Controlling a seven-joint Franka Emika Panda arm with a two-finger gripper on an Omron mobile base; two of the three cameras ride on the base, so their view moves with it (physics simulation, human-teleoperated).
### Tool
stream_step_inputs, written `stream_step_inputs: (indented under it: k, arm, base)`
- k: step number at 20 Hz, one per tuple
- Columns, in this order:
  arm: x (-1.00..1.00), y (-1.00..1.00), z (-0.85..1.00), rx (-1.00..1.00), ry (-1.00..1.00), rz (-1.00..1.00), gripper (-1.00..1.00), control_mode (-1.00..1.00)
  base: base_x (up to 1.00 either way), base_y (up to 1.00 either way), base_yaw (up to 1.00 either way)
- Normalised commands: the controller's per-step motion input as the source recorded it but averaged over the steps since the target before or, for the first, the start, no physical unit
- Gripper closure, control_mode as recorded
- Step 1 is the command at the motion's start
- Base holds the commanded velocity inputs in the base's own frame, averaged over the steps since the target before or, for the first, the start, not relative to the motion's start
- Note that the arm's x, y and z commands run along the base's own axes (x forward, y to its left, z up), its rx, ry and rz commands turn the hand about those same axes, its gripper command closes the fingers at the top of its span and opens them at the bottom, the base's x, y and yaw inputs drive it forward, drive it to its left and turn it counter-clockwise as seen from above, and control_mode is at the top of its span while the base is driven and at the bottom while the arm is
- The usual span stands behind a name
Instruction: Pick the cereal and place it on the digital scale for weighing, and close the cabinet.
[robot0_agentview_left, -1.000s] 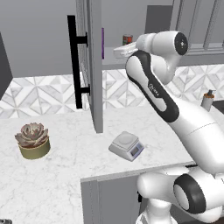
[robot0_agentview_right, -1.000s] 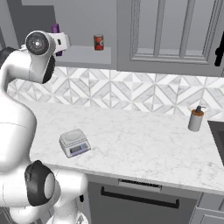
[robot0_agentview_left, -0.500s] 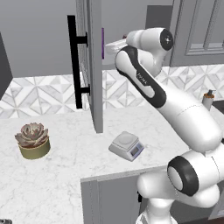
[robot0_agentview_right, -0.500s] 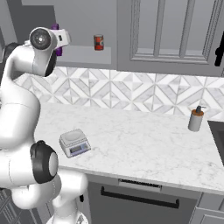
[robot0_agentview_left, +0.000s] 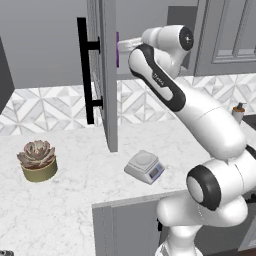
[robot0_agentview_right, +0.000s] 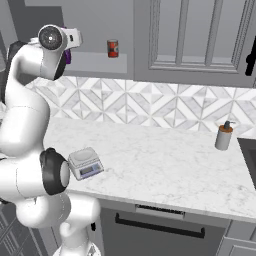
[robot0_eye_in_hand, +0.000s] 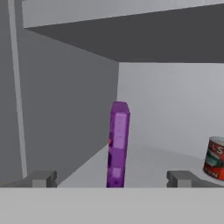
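One cereal box (robot0_eye_in_hand: 118, 144) stood upright, edge-on, on cabinet (robot0_agentview_left: 106, 75) shelf, door open. Hand (robot0_eye_in_hand: 111, 178) open, empty, fingers either side of box, not touching. One red can (robot0_eye_in_hand: 216, 158) on same shelf. One digital scale (robot0_agentview_left: 145, 167), one succulent pot (robot0_agentview_left: 37, 160), one soap dispenser (robot0_agentview_right: 224, 135) on counter (robot0_agentview_right: 165, 170).

Even, soft rendered light; no glare is seen.
A dark shade is cast under the top of the cabinet (robot0_eye_in_hand: 65, 109). Edges are a little pixelated in the hand view.
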Motion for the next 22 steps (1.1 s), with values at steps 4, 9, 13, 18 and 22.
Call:
stream_step_inputs:
  k: [4,9,13,18,22]
  arm:
    - [0.35,0.00,0.00,0.05,0.02,0.00,-1.00,-1.00]
    - [0.54,0.00,0.00,0.00,0.05,0.00,-1.00,-1.00]
    - [0.41,0.19,0.00,0.00,0.01,0.00,-1.00,-1.00]
    - [0.29,0.42,0.00,0.00,0.00,-0.03,-1.00,-1.00]
    - [0.29,0.14,0.00,0.00,0.00,-0.03,-1.00,-1.00]
  base:
    - [0.00,0.00,0.00]
    - [0.00,0.00,0.00]
    - [0.00,0.00,0.00]
    - [0.00,0.00,0.00]
    - [0.00,0.00,0.00]
